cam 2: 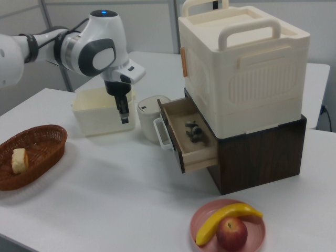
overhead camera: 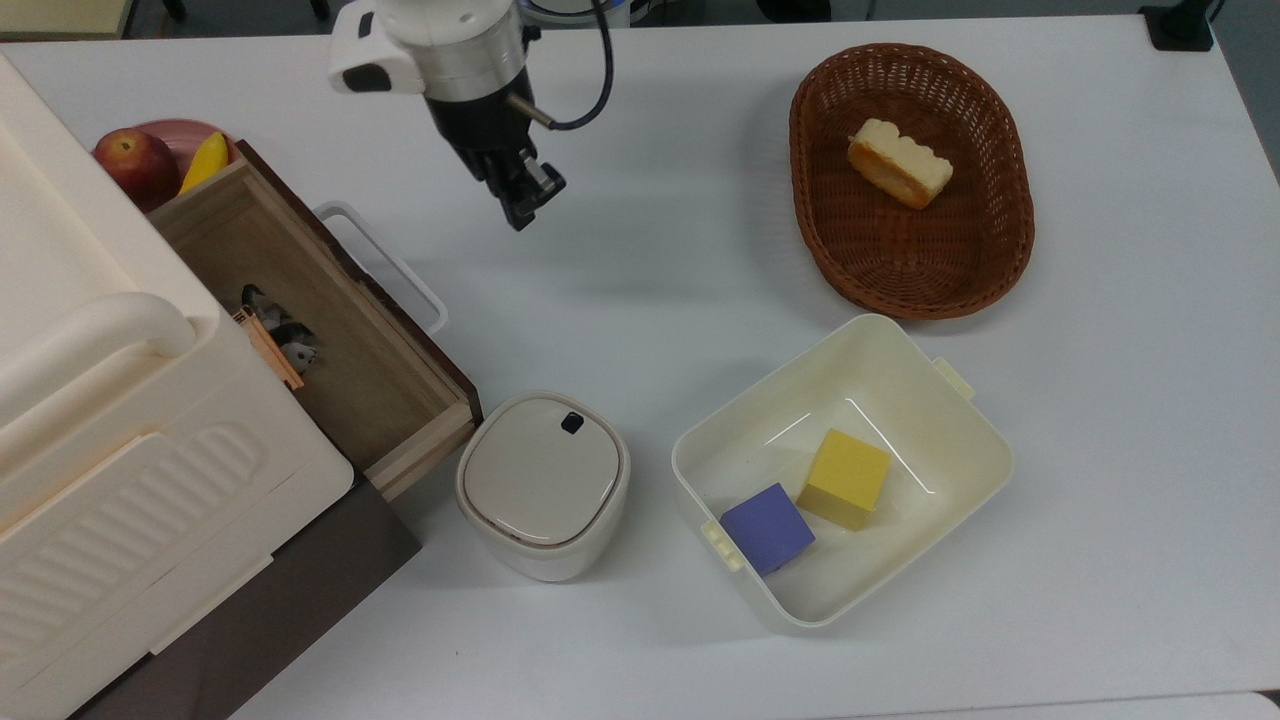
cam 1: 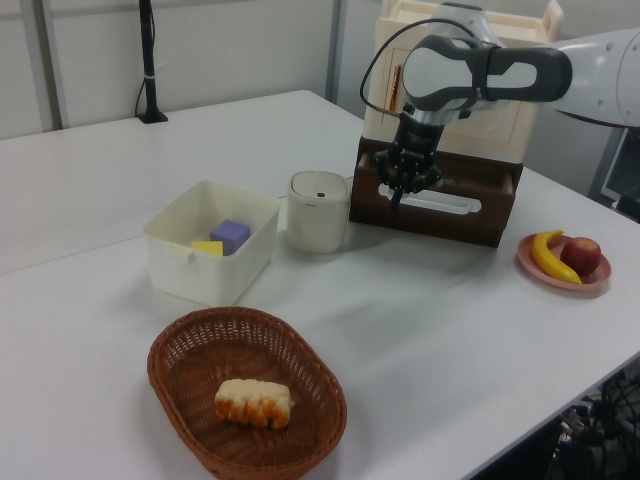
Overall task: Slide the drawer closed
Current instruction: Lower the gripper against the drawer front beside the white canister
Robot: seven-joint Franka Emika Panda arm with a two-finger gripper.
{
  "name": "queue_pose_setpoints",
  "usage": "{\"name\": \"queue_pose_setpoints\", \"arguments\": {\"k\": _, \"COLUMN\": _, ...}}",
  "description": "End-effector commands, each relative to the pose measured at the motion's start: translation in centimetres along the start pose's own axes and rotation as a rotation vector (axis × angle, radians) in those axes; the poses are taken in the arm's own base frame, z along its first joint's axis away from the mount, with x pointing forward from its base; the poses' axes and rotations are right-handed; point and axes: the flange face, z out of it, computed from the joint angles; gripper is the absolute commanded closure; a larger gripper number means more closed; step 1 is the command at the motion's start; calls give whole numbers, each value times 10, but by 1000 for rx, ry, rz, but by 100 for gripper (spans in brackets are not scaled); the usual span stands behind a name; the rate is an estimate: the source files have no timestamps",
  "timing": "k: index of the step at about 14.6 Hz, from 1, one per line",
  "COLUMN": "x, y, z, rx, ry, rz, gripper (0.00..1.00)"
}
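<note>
The drawer stands pulled out from a dark brown base under a cream crate, its light-wood inside open to view. Its dark front panel carries a white loop handle. My gripper hangs shut and holds nothing, above the table a short way to the top view's right of the handle and apart from it. In the left view the gripper hangs in front of the drawer front. The right view has the gripper to its left of the open drawer.
A beige lidded canister sits close against the drawer's near corner. A cream bin holds a yellow and a purple cube. A wicker basket holds bread. A pink plate carries an apple and a banana. Small dark items lie in the drawer.
</note>
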Motion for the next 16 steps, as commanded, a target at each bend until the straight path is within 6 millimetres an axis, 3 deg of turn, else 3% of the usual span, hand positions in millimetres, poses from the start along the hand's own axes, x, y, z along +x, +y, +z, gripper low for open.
{"name": "queue_pose_setpoints", "arguments": {"k": 1, "x": 10, "y": 5, "z": 3, "rx": 21, "ry": 17, "rz": 26, "gripper": 100}}
{"name": "queue_pose_setpoints", "arguments": {"k": 10, "x": 22, "y": 7, "z": 0, "rx": 56, "ry": 68, "rz": 38, "gripper": 100}}
{"name": "queue_pose_setpoints", "arguments": {"k": 16, "x": 36, "y": 15, "z": 20, "rx": 30, "ry": 55, "rz": 42, "gripper": 100}}
